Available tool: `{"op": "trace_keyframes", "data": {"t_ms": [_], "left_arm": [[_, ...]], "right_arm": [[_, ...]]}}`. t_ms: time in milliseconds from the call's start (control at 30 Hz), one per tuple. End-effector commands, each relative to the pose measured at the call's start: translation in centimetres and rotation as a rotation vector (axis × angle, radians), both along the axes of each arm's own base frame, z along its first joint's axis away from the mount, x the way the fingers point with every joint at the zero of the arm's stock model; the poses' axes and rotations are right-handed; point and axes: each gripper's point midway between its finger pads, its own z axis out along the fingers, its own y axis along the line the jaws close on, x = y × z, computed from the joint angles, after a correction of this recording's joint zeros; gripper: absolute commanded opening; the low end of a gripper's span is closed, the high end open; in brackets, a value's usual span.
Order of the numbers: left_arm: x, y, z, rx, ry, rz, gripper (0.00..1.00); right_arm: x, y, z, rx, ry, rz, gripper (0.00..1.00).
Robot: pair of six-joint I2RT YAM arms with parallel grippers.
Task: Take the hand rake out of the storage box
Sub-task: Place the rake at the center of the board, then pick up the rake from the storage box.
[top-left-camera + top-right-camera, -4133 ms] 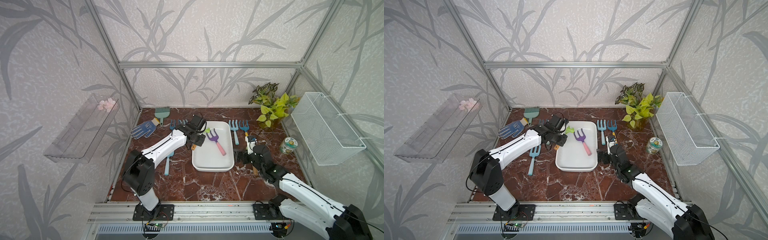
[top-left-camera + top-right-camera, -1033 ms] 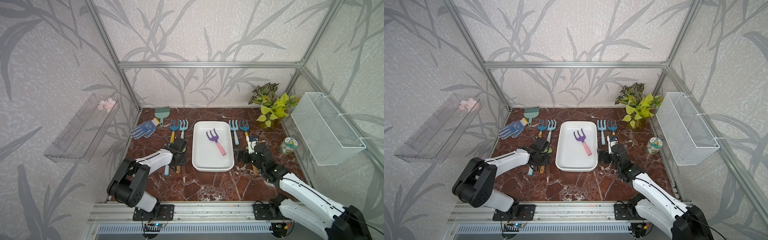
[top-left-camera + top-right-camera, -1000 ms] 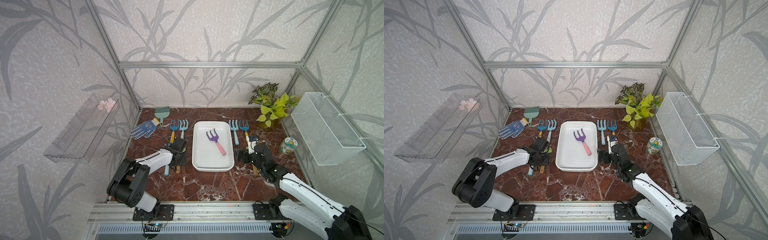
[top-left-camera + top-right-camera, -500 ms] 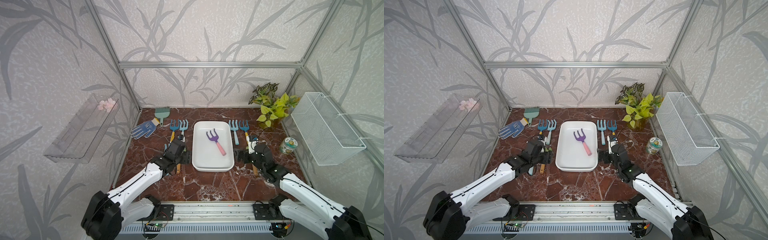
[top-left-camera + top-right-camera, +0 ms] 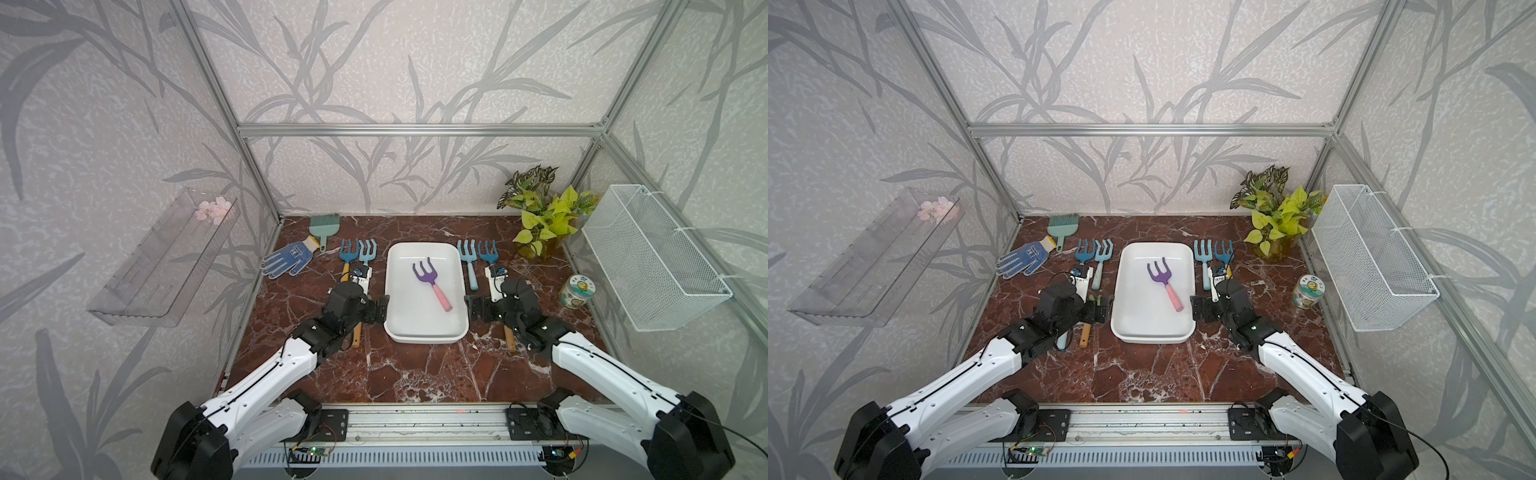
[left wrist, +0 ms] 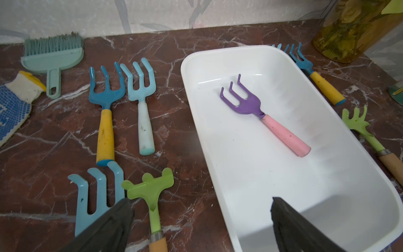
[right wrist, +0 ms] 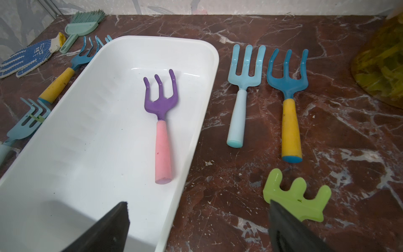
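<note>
Now that the green rake (image 6: 150, 189) has been released onto the tabletop (image 5: 415, 374) left of the storage box (image 5: 426, 336), the left pincer (image 6: 201, 201) and right pincer (image 7: 198, 204) are spread wide and empty, and one purple hand rake (image 5: 432, 280) is left inside.

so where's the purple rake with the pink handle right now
The purple hand rake lies inside the shallow white plastic storage box at mid-table in both top views, tines toward the back wall, handle angled toward the right gripper.
</note>
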Motion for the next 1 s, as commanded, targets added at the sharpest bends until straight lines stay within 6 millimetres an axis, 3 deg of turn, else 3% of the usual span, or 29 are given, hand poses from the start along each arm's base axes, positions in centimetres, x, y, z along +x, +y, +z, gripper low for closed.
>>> {"op": "trace_keyframes", "data": {"t_ms": [0, 200, 633, 867, 967], "left_arm": [[0.2, -1.4, 0.4, -0.017, -0.047, -0.074, 1.00], [-0.6, -1.0, 1.0, -0.036, -0.092, -0.083, 1.00], [-0.9, -0.7, 1.2, -0.055, -0.116, -0.078, 1.00], [-0.9, -0.8, 1.2, -0.056, -0.117, -0.082, 1.00], [-0.9, -0.8, 1.2, -0.057, -0.119, -0.081, 1.00]], "right_arm": [[-0.1, 1.6, 0.5, 0.001, 0.061, 0.090, 0.99], [0.2, 4.7, 1.0, 0.023, 0.174, 0.229, 0.98], [1.5, 7.5, 1.3, -0.113, 0.312, 0.361, 0.89], [3.5, 9.1, -0.8, -0.253, 0.376, 0.388, 0.84], [4.3, 9.5, -2.7, -0.345, 0.422, 0.384, 0.84]]}}
